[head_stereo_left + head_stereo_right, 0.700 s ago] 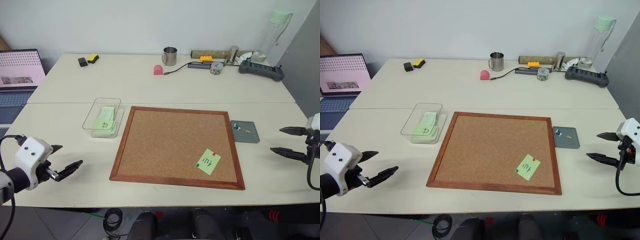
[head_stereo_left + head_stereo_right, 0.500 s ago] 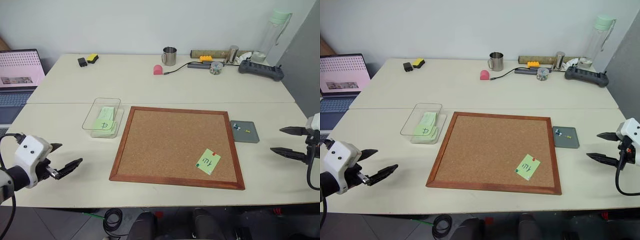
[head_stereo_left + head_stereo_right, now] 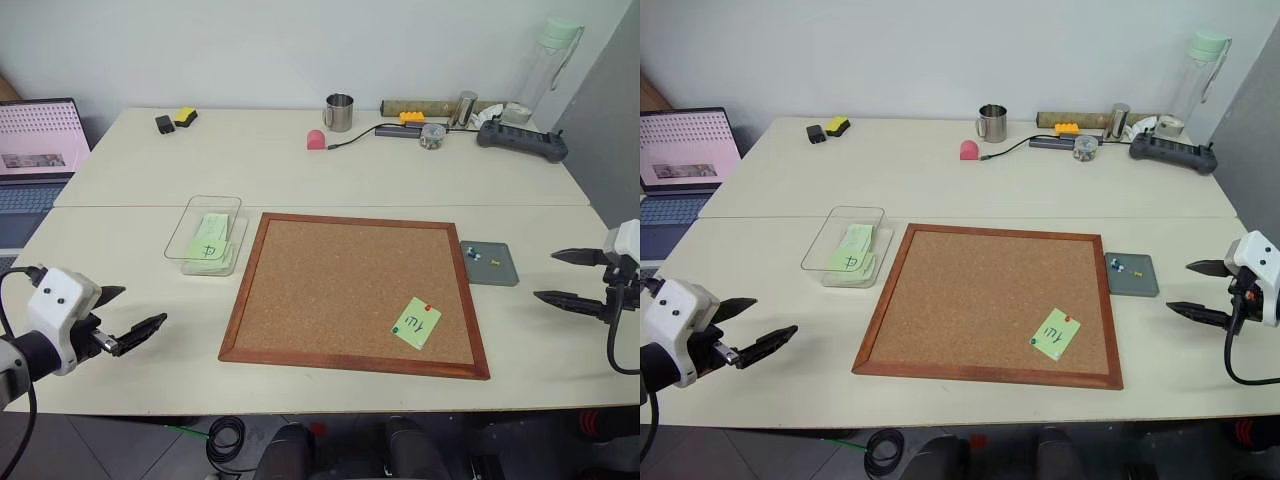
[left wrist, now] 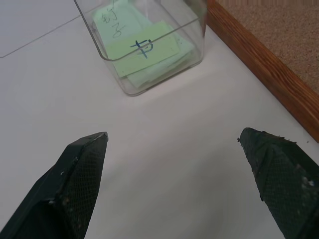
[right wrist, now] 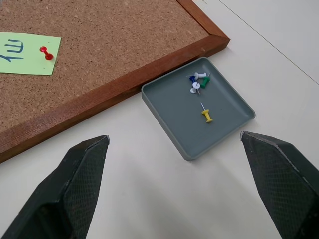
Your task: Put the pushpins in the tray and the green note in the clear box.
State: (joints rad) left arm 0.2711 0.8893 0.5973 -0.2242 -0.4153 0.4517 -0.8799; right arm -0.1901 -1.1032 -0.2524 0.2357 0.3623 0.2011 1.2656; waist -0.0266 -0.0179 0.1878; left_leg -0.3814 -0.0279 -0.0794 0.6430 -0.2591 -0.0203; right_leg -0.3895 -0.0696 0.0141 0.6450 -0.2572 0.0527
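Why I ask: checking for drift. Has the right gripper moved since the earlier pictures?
Yes. The right gripper has shifted slightly up the picture and toward the tray.

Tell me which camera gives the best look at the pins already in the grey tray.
The right wrist view: the tray is close there, with a yellow pin lying apart from a blue, white and green cluster. Both eye views show the tray beside the cork board, its pins mere specks.

cork board (image 3: 352,293): table centre
clear box (image 3: 204,233): 9 o'clock of board, holding notes
tray (image 3: 490,264): 3 o'clock, just beside board, holding pushpins (image 5: 201,82)
green note (image 3: 416,322): on board, 5 o'clock corner
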